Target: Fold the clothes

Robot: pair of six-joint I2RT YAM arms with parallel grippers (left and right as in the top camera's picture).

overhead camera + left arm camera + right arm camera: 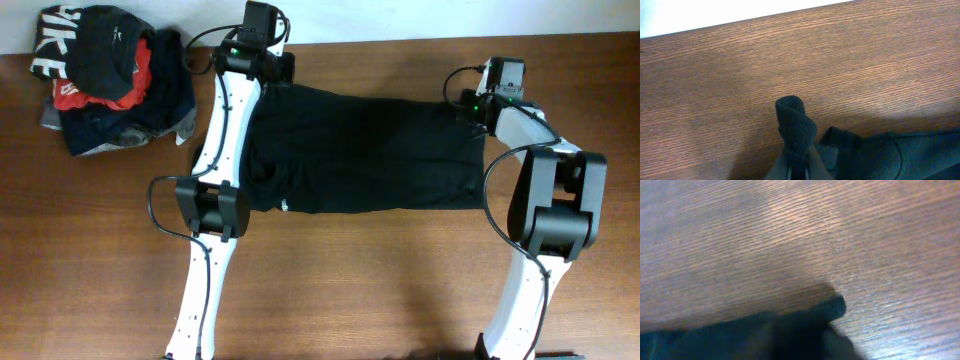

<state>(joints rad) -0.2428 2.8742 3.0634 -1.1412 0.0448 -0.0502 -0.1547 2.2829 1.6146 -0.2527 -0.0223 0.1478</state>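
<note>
Wooden bench [350, 290] bearing black T-shirt [370, 150], long axis running arm to arm. Left gripper [799, 169] clamped shut on its far left edge; right gripper [462, 110] at far right corner (hold not discernible, view blurred).

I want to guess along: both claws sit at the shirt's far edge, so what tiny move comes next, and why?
Probably finish pinching with the right claw: the left claw grips the far edge of the T-shirt, while the right's grip looks unclear.

Brown wood-grain table [100, 260], white wall [400, 15] behind.
</note>
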